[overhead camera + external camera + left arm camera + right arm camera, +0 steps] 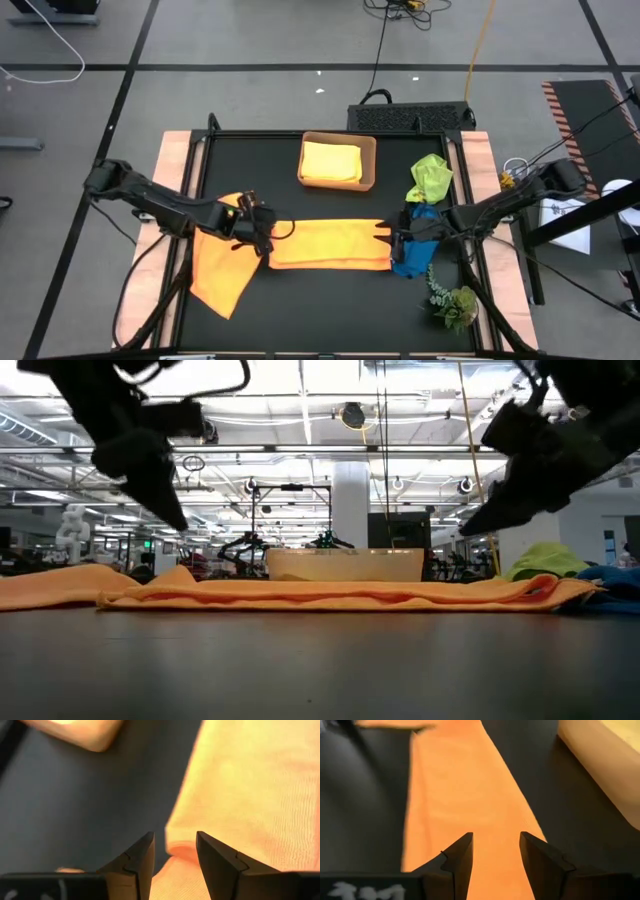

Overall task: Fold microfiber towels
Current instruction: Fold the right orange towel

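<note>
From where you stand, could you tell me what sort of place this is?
Probably a robotics lab or large workshop hall: a black-topped table on a grey tiled floor with loose cables, and rows of ceiling lights over more equipment behind.

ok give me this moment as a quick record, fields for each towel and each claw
folded orange microfiber towel: long strip, flat at mat centre
second orange microfiber towel: loose, left of strip
yellow microfiber towel: folded, in shallow tan rectangular tray
lime green microfiber towel: crumpled, right side
blue microfiber towel: crumpled, by strip's right end
left claw: open, at strip's left end
right claw: open, at strip's right end
</note>
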### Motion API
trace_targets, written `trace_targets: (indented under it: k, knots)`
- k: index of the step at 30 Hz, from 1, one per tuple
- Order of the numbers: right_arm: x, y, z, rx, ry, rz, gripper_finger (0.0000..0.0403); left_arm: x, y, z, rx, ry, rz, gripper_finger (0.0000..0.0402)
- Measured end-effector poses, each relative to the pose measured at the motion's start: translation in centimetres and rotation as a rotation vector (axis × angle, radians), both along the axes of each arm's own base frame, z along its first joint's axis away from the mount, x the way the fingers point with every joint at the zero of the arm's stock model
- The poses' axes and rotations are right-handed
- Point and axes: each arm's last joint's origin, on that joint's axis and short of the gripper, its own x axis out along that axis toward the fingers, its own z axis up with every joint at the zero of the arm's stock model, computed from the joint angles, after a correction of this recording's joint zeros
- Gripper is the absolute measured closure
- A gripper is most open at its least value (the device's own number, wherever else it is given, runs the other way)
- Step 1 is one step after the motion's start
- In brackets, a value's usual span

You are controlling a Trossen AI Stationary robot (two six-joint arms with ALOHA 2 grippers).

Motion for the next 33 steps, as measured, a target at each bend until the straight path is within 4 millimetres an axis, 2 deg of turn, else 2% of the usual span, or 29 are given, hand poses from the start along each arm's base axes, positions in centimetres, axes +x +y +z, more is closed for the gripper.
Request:
trace_targets:
  k: [8, 16, 21, 28, 33]
  knots:
    - [0.7, -1.4, -2.2, -0.008, 0.117, -0.095, 0.0248, -0.5, 0.8, -3.5, -0.042, 0.023, 0.022, 0.0254]
    - [0.8, -2.5, -3.2, -0.011, 0.188, -0.158, 0.0248, -1.9, 1.6, -5.6, -0.082, 0.122, 0.094, 0.0254]
    - [0.6, -2.7, -3.4, -0.008, 0.209, -0.172, 0.0248, -2.7, 1.9, -5.5, -0.099, 0.214, 0.157, 0.0254]
    - [0.6, -2.6, -3.3, 0.001, 0.21, -0.159, 0.0248, -2.0, 0.9, -4.3, -0.071, 0.185, 0.116, 0.0254]
    - [0.4, -2.0, -2.1, 0.04, 0.143, -0.102, 0.0248, -2.6, 1.0, -3.3, -0.005, 0.251, 0.204, 0.0254]
